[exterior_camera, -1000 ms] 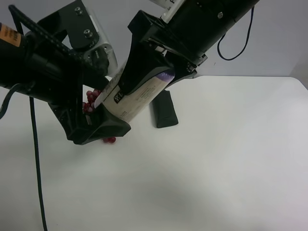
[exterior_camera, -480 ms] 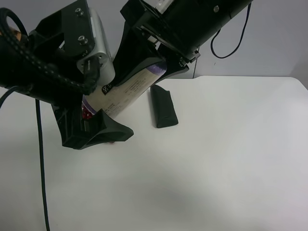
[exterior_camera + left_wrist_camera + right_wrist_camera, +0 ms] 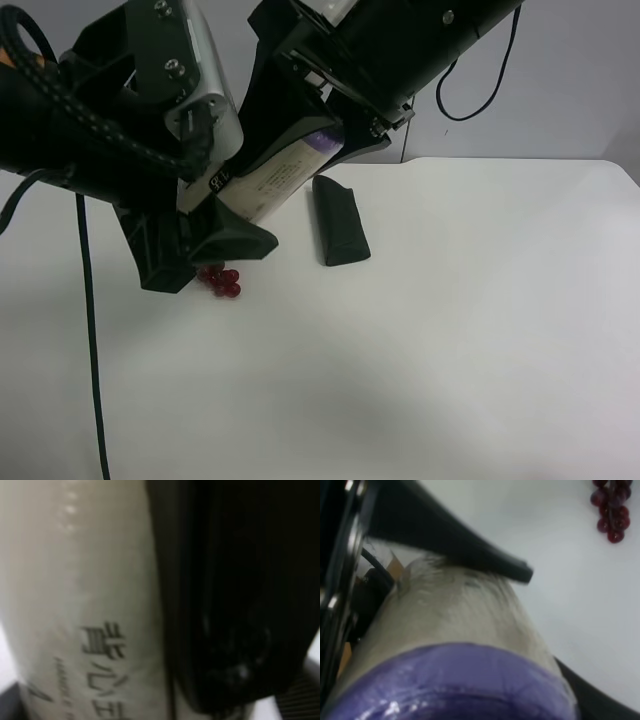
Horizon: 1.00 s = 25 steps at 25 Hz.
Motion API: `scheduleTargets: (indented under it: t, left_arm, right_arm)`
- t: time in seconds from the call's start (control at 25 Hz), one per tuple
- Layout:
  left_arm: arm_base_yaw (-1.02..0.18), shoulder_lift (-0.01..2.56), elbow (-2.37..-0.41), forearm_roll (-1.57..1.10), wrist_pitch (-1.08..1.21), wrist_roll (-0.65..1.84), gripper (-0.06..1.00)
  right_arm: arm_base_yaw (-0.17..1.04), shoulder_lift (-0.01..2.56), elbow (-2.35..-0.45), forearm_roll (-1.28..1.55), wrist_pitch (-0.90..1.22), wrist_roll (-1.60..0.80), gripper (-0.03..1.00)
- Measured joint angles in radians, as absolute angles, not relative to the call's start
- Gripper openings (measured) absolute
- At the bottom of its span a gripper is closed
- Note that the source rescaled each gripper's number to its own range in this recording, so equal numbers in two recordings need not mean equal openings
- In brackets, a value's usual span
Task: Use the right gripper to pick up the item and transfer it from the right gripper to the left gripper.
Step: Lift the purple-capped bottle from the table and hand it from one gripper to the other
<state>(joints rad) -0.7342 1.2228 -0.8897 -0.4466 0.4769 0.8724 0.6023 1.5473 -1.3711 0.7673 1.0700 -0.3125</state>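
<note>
You're mid-handover: right gripper [image 3: 318, 140] jaws clamp the roll [image 3: 265, 180]; left gripper [image 3: 215, 192] jaws straddle it, closure unclear. Close left firmly, then release right.

Lab-like robot test bench: plain white table [image 3: 480, 330], blank grey wall [image 3: 580, 80] behind.

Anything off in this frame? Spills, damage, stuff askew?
Nothing stands out. The item hangs tilted in the air between the right gripper and the left gripper, as a handover needs. The grapes and the dark pouch lie on the table, nothing spilled.
</note>
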Motion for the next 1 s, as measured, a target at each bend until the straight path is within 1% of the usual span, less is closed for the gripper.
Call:
scheduleTargets:
  t: [0.04, 0.12, 0.44, 0.48, 0.52, 0.56, 0.6, 0.64, 0.72, 0.76, 0.88, 1.0]
  left_arm:
    - [-0.733, 1.223, -0.89, -0.442, 0.47, 0.872, 0.0]
    - [-0.733, 1.223, -0.89, -0.442, 0.471, 0.872, 0.01]
    - [-0.733, 1.223, -0.89, -0.441, 0.47, 0.873, 0.01]
    - [-0.733, 1.223, -0.89, -0.441, 0.47, 0.875, 0.01]
    - [-0.733, 1.223, -0.89, -0.441, 0.472, 0.876, 0.01]
    - [-0.734, 1.225, -0.89, -0.441, 0.478, 0.876, 0.01]
    - [-0.734, 1.227, -0.89, -0.441, 0.478, 0.876, 0.01]
    - [-0.734, 1.228, -0.89, -0.441, 0.48, 0.876, 0.01]
    - [-0.734, 1.232, -0.89, -0.441, 0.48, 0.876, 0.01]
    - [-0.734, 1.232, -0.89, -0.441, 0.48, 0.876, 0.01]
    - [-0.734, 1.232, -0.89, -0.441, 0.48, 0.876, 0.01]
    - [-0.734, 1.232, -0.89, -0.441, 0.48, 0.876, 0.01]
  right_arm:
    - [0.602, 1.547, -1.371, 0.767, 1.07, -0.312, 0.0]
    - [0.602, 1.547, -1.371, 0.768, 1.072, -0.312, 0.0]
    - [0.602, 1.547, -1.371, 0.762, 1.072, -0.312, 0.0]
    - [0.604, 1.547, -1.371, 0.755, 1.072, -0.312, 0.04]
    - [0.605, 1.547, -1.371, 0.741, 1.071, -0.312, 0.19]
    - [0.605, 1.547, -1.371, 0.718, 1.067, -0.313, 0.47]
    - [0.605, 1.547, -1.371, 0.694, 1.06, -0.313, 0.69]
    - [0.605, 1.547, -1.371, 0.675, 1.055, -0.314, 0.82]
    - [0.605, 1.547, -1.371, 0.655, 1.052, -0.314, 0.93]
    - [0.605, 1.547, -1.372, 0.653, 1.052, -0.314, 0.96]
    - [0.605, 1.547, -1.373, 0.652, 1.056, -0.315, 0.99]
    - [0.605, 1.537, -1.373, 0.643, 1.089, -0.315, 0.99]
